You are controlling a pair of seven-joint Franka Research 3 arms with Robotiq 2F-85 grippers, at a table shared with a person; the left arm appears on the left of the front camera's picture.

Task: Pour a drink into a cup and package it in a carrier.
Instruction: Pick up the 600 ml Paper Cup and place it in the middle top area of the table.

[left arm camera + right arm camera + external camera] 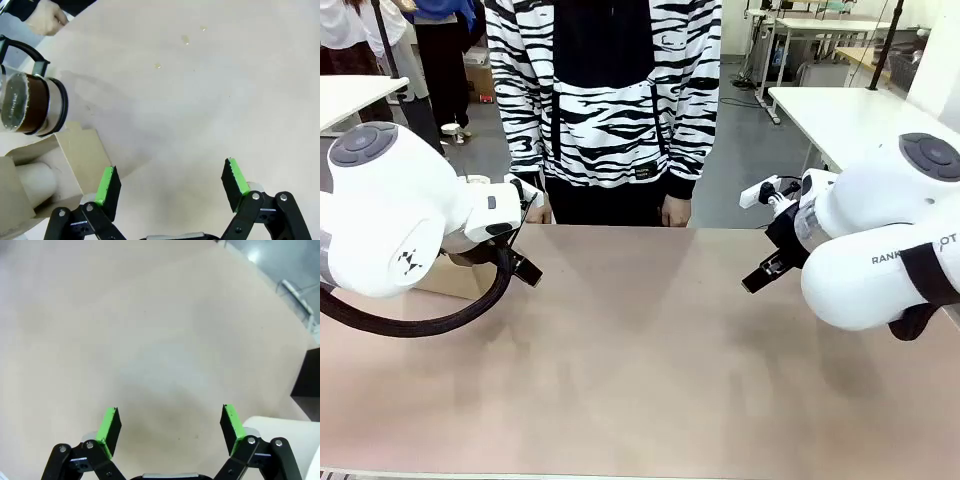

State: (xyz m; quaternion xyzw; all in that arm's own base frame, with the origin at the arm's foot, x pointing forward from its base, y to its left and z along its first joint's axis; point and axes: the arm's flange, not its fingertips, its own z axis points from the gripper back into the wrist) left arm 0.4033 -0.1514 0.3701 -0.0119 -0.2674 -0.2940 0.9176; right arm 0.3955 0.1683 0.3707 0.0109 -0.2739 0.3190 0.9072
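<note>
Front view: the pinkish-tan table [640, 360] has a person in a zebra-striped hoodie [605, 90] standing at its far edge, with white tables [850, 110] and grey floor behind.

Left wrist view: the left gripper [171, 172] gapes wide with nothing in it. The drink [30, 107] in its carafe sits just beside the carrier [80, 150] at picture left, and there are a few droplets [185, 39] on the tabletop.

Right wrist view: the right gripper [170, 412] is spread wide too, over plain tabletop, with a black box [307, 375] at the edge.

Robotics laboratory. White left arm [390, 210], white right arm [880, 240] flank tan bench [650, 380]; person [605, 90] stands at far edge; further white worktables [850, 115] on grey floor [745, 160], far right and far left.
</note>
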